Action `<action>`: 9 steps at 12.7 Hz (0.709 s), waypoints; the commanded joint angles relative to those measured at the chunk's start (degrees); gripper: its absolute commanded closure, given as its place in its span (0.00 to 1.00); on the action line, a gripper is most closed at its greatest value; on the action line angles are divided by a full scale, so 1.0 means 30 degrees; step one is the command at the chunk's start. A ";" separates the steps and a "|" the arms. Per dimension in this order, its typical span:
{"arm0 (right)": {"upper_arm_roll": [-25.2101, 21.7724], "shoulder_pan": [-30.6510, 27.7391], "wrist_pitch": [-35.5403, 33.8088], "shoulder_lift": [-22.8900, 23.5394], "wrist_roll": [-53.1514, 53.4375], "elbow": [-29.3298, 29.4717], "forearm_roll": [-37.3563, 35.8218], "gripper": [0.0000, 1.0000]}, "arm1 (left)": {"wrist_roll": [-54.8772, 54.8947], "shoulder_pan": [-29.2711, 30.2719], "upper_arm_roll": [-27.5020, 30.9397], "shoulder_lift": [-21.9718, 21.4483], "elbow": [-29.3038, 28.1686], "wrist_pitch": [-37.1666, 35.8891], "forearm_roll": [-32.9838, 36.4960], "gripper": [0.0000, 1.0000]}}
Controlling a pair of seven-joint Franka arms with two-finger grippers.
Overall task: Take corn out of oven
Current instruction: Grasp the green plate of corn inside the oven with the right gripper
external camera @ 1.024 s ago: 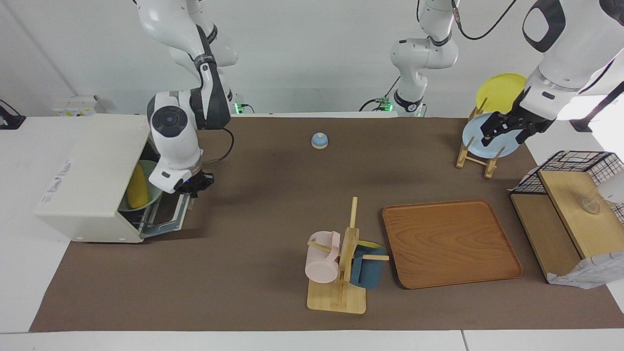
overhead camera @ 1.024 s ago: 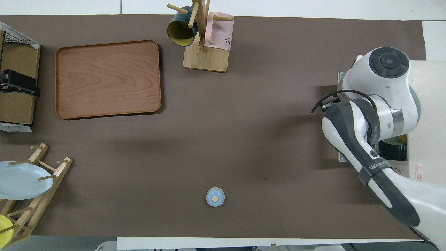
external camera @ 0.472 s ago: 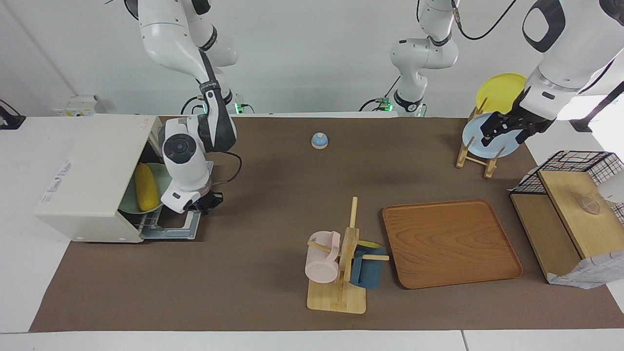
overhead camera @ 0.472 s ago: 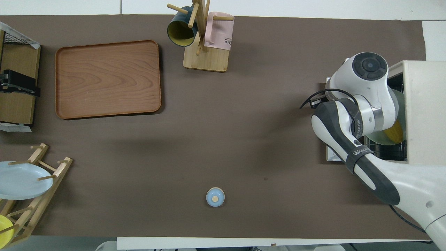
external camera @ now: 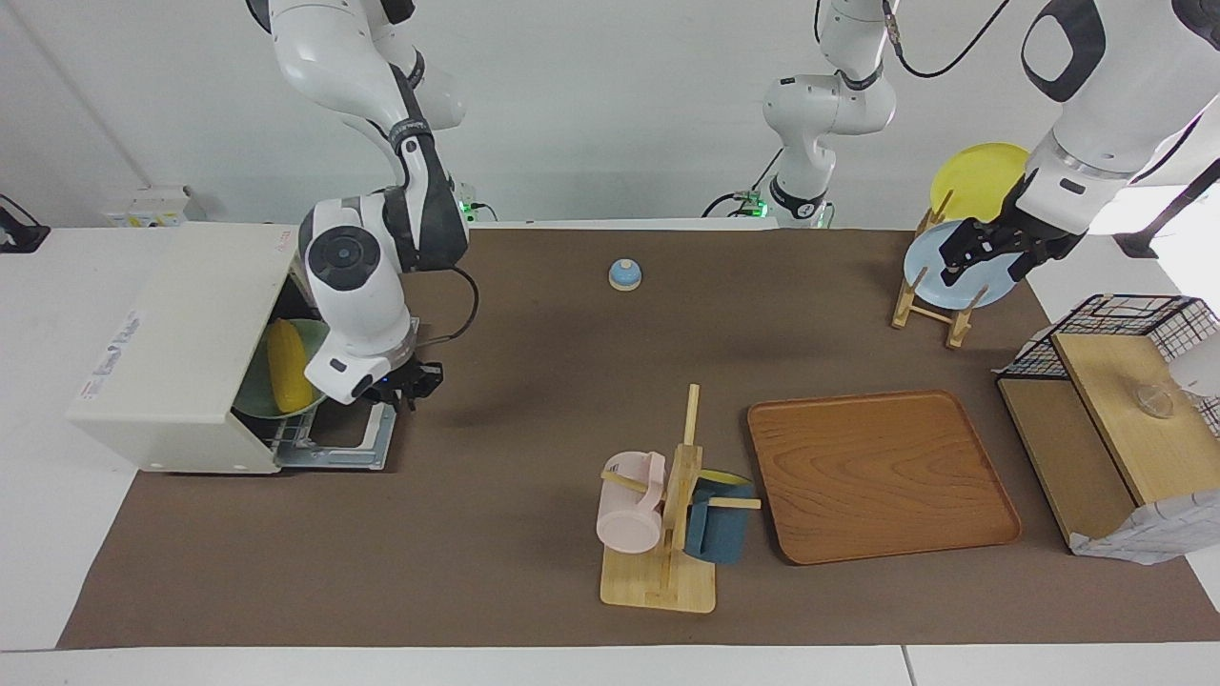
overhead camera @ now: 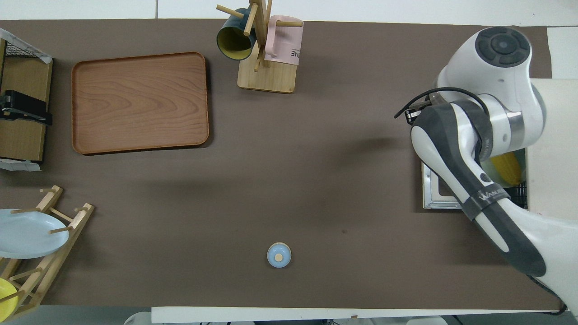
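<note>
Corn [external camera: 286, 378] in open oven [external camera: 181, 348]; R end effector [external camera: 412, 383] over door, grip unclear; "WANJU.." on arm

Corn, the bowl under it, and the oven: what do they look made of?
Corn: likely plastic, smooth uniform yellow with no visible kernels. Bowl: probably ceramic or plastic, plain pale green; hard to tell which. Oven: looks like painted sheet metal, flat matte cream panels, with a bare metal door frame and a wire rack.

The oven [external camera: 181, 353] sits at the facing view's left edge with the corn [external camera: 284, 377] in a bowl [external camera: 253, 405] inside; tray [external camera: 882, 474] lower right, mug rack [external camera: 667, 534] lower centre on the bench [external camera: 534, 381]
</note>
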 commanded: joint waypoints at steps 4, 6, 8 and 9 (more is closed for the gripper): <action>0.0124 -0.2529 -0.0293 -0.0715 -0.0174 -0.1914 0.0241 0.48 | 0.0128 -0.0081 0.0095 -0.0349 -0.0237 -0.0040 0.0152 0.00; 0.0153 -0.2879 0.0028 -0.1007 -0.0203 -0.2733 0.0241 0.48 | 0.0128 -0.0081 0.0095 -0.0349 -0.0237 -0.0040 0.0152 0.00; 0.0124 -0.2997 0.0117 -0.1038 -0.0726 -0.2825 0.0212 0.51 | 0.0128 -0.0081 0.0095 -0.0349 -0.0237 -0.0040 0.0152 0.00; 0.0124 -0.3230 0.0175 -0.1038 -0.1282 -0.2854 0.0211 0.60 | 0.0128 -0.0081 0.0095 -0.0349 -0.0237 -0.0040 0.0152 0.00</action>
